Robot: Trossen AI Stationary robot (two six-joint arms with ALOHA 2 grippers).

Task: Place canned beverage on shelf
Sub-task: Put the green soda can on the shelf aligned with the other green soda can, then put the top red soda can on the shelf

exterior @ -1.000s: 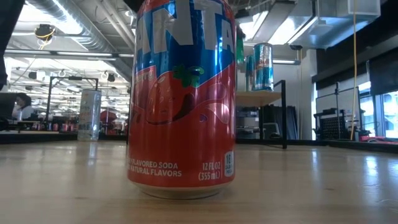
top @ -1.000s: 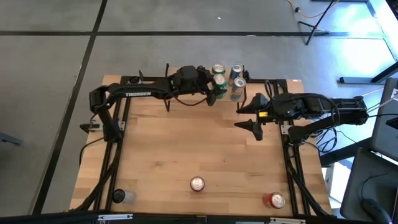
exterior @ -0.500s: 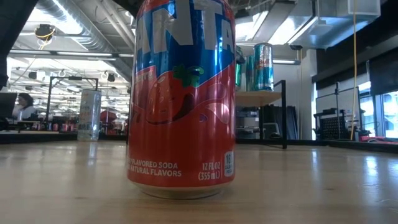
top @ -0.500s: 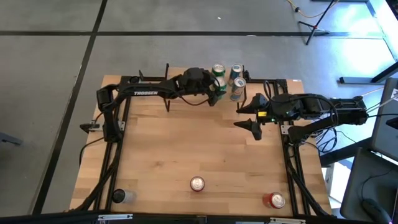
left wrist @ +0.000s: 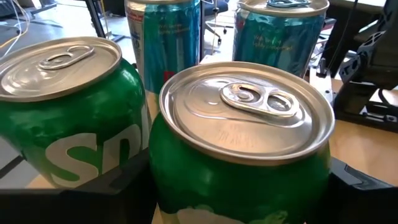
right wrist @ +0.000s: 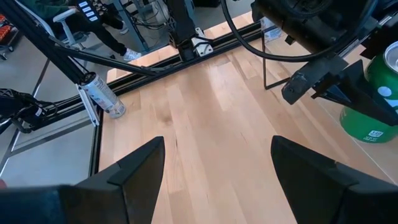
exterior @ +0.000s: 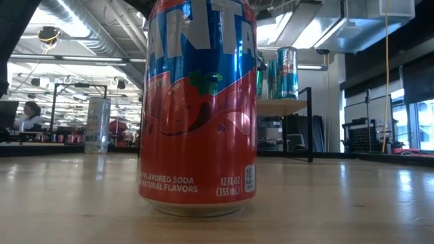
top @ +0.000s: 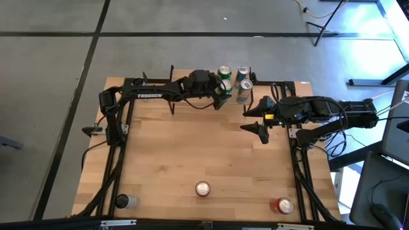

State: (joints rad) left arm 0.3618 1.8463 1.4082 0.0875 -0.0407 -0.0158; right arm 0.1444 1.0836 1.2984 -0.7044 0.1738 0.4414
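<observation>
My left gripper reaches to the shelf at the table's far edge and is shut on a green can. Beside that can on the shelf's wood top stand another green can and two teal cans. The group also shows in the high view. My right gripper is open and empty over the table, just right of the shelf. In its wrist view it looks across the bare wood toward my left gripper and the held can. My left gripper pinches the green can's side wall, below the rim, between its two fingers. The fingers come about level from the table's left. The can is upright, lid up. Whether its base stands on the shelf does not show.
A red Fanta can stands at the near edge and fills the low view. Another red can is near right, and a clear can near left. Bare wood lies between them and the shelf.
My left gripper has come down with the green can, in among the cans on the shelf. In the low view the can has come down. For the last half second it has kept still.
</observation>
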